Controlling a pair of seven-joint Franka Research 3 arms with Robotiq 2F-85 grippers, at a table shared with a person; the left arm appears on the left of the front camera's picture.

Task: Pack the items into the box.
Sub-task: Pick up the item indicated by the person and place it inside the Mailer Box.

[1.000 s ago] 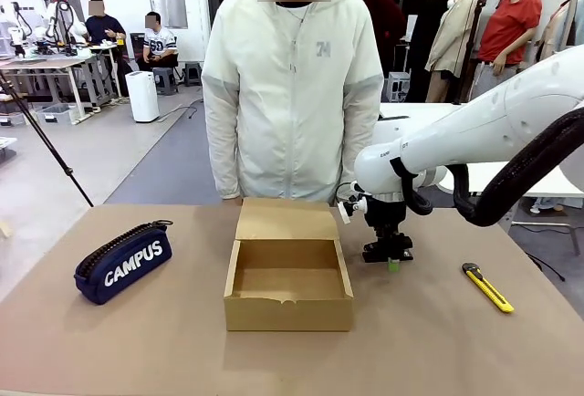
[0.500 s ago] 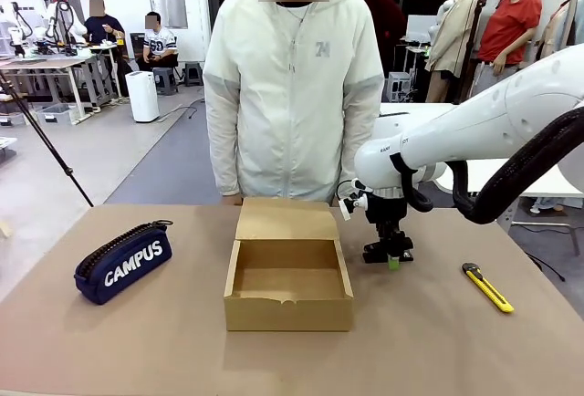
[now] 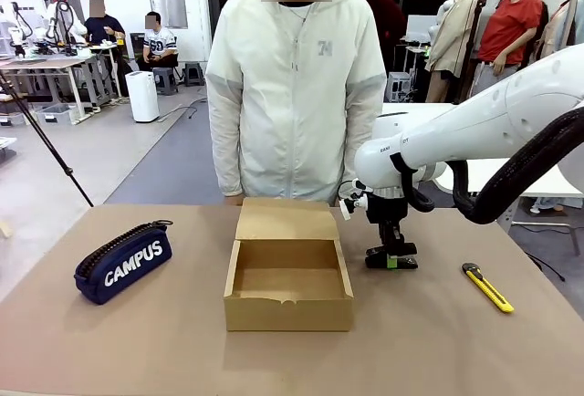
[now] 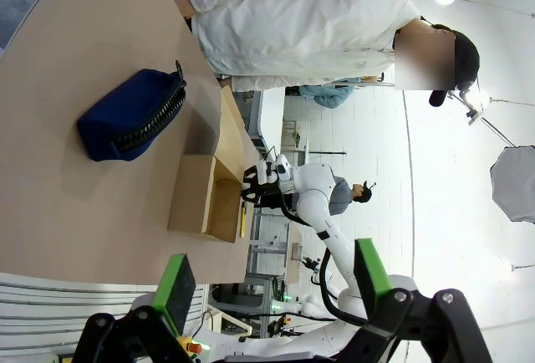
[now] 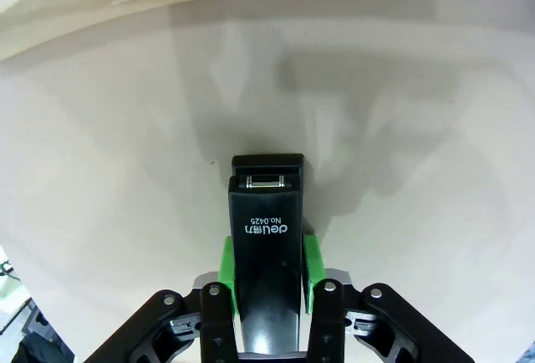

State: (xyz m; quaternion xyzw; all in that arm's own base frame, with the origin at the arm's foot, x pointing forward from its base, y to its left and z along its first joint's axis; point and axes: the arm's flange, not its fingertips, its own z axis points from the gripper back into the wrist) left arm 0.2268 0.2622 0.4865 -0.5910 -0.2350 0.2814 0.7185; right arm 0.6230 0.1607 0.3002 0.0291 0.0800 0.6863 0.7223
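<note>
Stapler (image 3: 406, 263) lies right of centre in the front view, just beside the box (image 3: 287, 312), pinched across its narrow sides by the right gripper (image 5: 267, 263), likely for lifting in; left gripper (image 4: 272, 278) hangs apart, idle.

Box (image 3: 288, 310) (open, empty) sits between pencil case (image 3: 123, 262) and stapler (image 5: 266, 208); knife (image 3: 486, 287) rightmost.
</note>
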